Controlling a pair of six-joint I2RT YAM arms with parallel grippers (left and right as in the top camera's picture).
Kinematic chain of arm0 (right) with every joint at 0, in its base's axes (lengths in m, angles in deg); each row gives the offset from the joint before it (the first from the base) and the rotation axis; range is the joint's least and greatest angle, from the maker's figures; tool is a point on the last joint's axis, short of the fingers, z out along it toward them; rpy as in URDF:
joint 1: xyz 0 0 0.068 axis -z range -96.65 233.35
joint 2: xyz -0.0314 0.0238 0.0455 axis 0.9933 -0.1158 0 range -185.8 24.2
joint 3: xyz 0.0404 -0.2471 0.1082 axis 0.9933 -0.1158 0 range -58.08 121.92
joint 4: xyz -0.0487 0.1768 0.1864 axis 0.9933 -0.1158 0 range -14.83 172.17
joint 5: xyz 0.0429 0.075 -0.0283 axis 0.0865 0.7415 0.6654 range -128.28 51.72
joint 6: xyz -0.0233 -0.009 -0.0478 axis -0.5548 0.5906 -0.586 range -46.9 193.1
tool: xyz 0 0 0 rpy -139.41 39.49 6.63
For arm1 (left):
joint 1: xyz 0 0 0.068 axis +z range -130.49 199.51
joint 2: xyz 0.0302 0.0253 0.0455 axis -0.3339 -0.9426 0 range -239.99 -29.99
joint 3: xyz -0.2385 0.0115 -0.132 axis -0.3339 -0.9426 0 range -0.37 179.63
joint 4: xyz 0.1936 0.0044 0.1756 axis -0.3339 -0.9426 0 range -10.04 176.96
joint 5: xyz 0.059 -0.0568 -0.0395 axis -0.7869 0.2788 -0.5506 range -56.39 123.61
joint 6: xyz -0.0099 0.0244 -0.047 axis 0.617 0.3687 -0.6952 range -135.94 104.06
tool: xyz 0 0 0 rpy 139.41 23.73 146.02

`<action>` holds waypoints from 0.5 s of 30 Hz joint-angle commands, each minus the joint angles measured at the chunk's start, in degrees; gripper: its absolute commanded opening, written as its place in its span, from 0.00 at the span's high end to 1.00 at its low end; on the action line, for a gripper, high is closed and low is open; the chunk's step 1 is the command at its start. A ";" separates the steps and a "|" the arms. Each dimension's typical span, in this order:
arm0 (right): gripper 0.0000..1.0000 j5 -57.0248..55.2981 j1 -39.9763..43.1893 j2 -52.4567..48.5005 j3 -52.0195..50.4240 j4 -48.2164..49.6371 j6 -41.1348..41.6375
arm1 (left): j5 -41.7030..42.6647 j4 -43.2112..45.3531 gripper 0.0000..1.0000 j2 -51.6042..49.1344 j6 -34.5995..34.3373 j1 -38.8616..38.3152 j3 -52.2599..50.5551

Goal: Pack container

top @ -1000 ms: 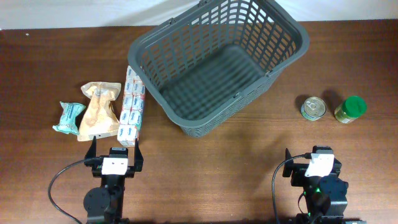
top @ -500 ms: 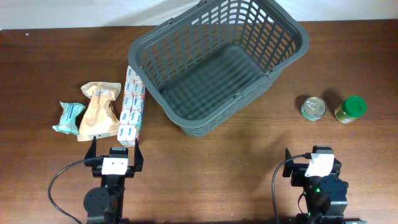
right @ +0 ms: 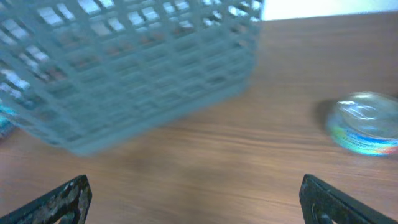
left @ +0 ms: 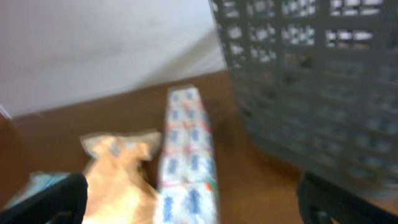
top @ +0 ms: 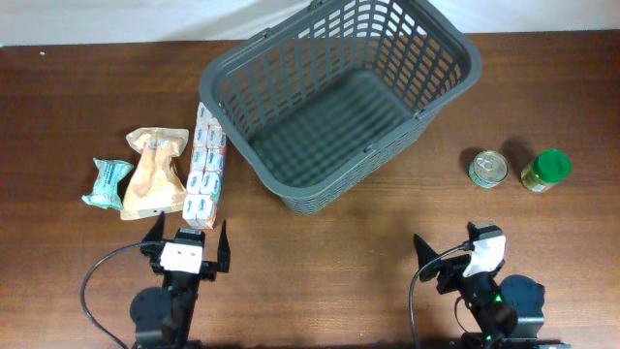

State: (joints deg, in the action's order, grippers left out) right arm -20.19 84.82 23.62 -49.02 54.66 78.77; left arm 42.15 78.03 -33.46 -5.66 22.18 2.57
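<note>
Groceries lie on both sides of one large dark grey plastic shopping basket (top: 242, 107), rectangular with lattice-slotted walls and a solid rim. The basket sits askew at the far middle of the dark brown wooden table (top: 320, 252), and its whole floor is on show.

Three packages lie to its left. One small crumpled teal packet (top: 107, 182) is farthest out. One tan pouch (top: 155, 174) of crinkled plastic lies against it. One long multipack (top: 205, 167) of white, blue and red cartons comes next, its far end just beside the basket's left wall.

Two round things stand to the basket's right, well apart from it and just beside each other. One is a silver-topped tin can (top: 487, 169) and the other a small jar (top: 546, 171) with a green lid. That makes five loose items.

Two grippers hover at the near edge. The left gripper (left: 196, 202) is in front of the near end of the long multipack. Its fingers are spread wide and hold nothing. Its blurred wrist view takes in the multipack, the tan pouch and the basket's wall.

The right gripper (right: 198, 200) is near the right corner, angled toward the basket. Its fingers are also spread wide and hold nothing. Its wrist view shows the basket's wall at left and the tin can at the right edge.
</note>
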 commanded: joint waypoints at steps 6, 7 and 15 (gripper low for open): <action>0.01 8.35 0.44 -5.57 16.57 4.09 15.61 | 5.57 -20.81 0.01 -16.85 0.07 -0.28 32.22; 0.01 8.09 0.44 -7.91 20.44 2.56 15.15 | 5.49 -22.77 0.01 -19.91 0.35 -0.28 36.96; 0.01 8.09 0.44 -46.47 71.65 -27.54 -5.27 | 4.20 -44.87 0.01 -48.85 3.56 -0.28 78.25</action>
State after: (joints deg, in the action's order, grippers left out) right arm -12.61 84.93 -11.04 7.48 32.44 83.36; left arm 46.67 37.51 -73.83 -3.72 22.10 69.49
